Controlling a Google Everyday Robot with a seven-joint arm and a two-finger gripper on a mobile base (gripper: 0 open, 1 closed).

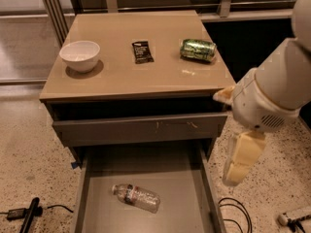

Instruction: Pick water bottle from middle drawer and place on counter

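The water bottle [136, 197], clear and crinkled with a white cap and a dark label band, lies on its side on the grey floor of the open middle drawer [180, 188], left of its centre. The tan counter [126, 79] tops the cabinet above it. My white arm reaches in from the right, and its cream-coloured gripper [234, 174] hangs pointing down just outside the drawer's right wall. It is level with the drawer's rear part, well to the right of the bottle and above it. The gripper holds nothing that I can see.
On the counter stand a white bowl [80, 56] at the left, a dark snack packet [142, 52] in the middle and a green can [198, 49] on its side at the right. The scratched drawer front [146, 129] above is closed. Cables [233, 212] lie on the floor.
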